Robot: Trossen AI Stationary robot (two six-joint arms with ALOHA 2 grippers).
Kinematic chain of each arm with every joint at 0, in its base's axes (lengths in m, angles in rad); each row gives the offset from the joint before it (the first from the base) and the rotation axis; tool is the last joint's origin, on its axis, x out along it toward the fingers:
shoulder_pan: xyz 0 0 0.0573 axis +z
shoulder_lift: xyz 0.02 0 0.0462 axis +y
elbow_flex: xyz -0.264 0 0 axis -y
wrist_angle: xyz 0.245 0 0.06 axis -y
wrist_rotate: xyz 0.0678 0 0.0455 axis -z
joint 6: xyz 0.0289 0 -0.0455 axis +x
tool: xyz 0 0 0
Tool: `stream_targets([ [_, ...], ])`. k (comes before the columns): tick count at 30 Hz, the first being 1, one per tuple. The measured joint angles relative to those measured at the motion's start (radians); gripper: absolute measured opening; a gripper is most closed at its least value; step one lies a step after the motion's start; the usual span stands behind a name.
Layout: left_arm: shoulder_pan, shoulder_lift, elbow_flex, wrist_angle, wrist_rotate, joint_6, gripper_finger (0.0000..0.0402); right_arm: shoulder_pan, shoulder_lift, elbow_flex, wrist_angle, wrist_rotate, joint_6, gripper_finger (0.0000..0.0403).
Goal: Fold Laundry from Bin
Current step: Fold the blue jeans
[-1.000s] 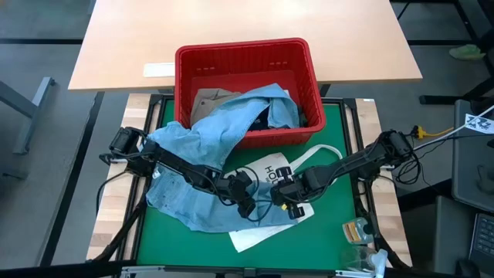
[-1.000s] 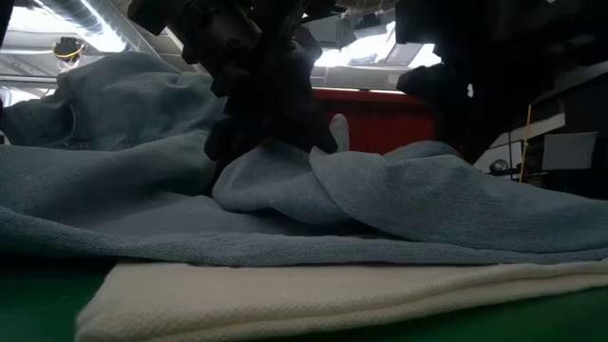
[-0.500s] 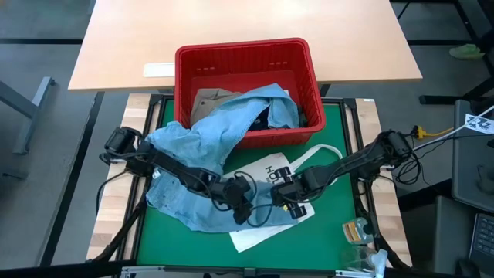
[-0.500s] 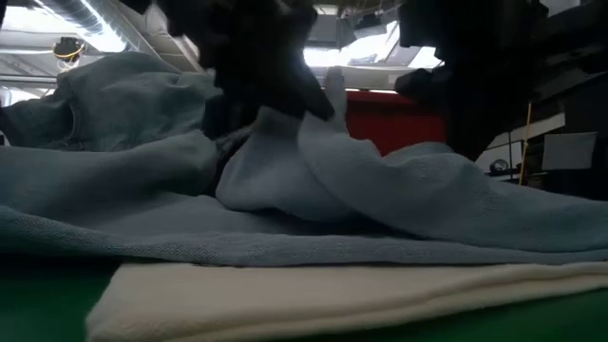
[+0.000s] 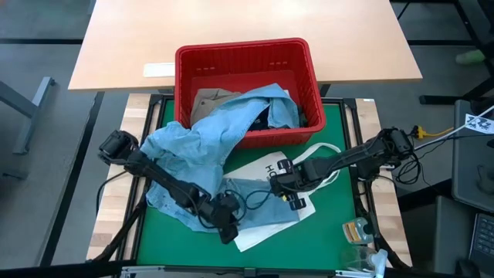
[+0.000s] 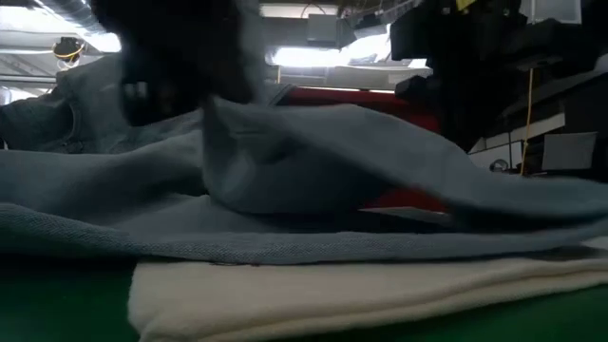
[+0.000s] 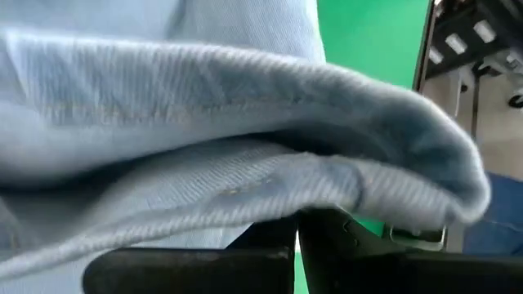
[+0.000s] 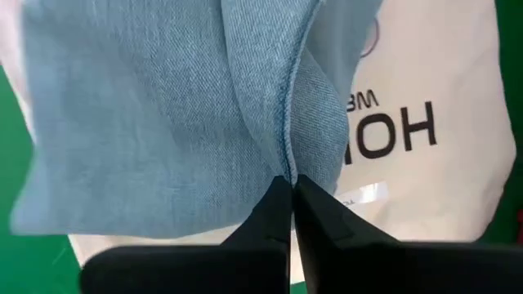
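Light blue denim (image 5: 204, 143) trails from red bin (image 5: 245, 54).

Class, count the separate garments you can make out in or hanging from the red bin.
3, perhaps more hidden beneath. The light blue denim garment spills over the red bin front onto the mat. A khaki-tan garment lies inside at left. A dark garment peeks out beneath the denim.
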Motion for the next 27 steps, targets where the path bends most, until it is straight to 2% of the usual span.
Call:
stream_targets([
  [7, -0.055, 0.0, 0.0, -0.181, -0.01, -0.118, 0.0008, -0.004, 0.0, 0.0, 0.007, -0.042, -0.003, 0.001],
  [12, -0.062, 0.0, 0.0, -0.189, -0.004, -0.125, 0.0036, -0.004, 0.0, 0.0, 0.001, -0.047, -0.003, 0.0005],
  [20, -0.062, 0.0, 0.0, -0.194, 0.133, -0.144, 0.0101, -0.004, 0.0, 0.0, 0.0, -0.047, -0.001, 0.0008],
  [27, -0.071, 0.0, 0.0, -0.191, 0.274, -0.144, 0.0104, -0.004, 0.0, 0.0, 0.001, -0.047, 0.0, 0.0008],
])
